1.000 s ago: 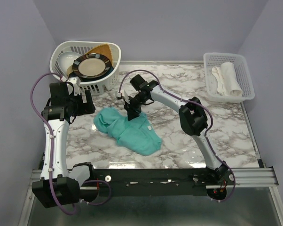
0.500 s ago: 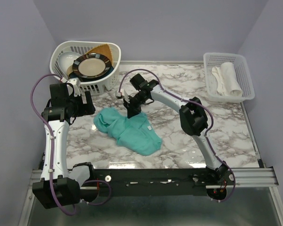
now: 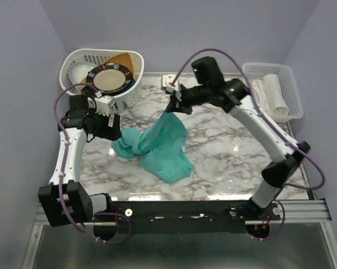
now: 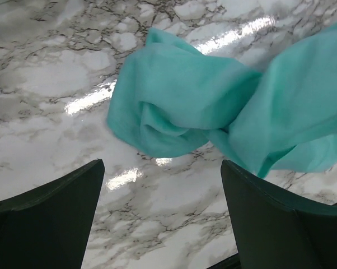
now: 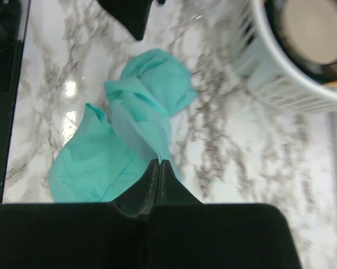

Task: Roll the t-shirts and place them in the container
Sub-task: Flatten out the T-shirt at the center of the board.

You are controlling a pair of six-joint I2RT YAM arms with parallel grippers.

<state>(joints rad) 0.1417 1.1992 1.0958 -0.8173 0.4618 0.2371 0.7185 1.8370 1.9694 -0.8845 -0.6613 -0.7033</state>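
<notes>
Now | right gripper (image 3: 172,107) pinched tight on raised far edge of t-shirt (image 3: 165,148) | rest drapes toward 6 o'clock onto table (image 3: 224,162) | left gripper (image 3: 112,132) wide, nearer; bunched end at its 4 o'clock

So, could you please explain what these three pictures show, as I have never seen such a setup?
Two robot arms are bolted to a marble table. One picture looks down from above; the other two come from a camera on each wrist. The right gripper is shut on the teal t-shirt, holding part of it up while the rest lies crumpled on the table. The left gripper is open beside the shirt. At the back stand a rack with a plate and a basket of white cloths.
</notes>
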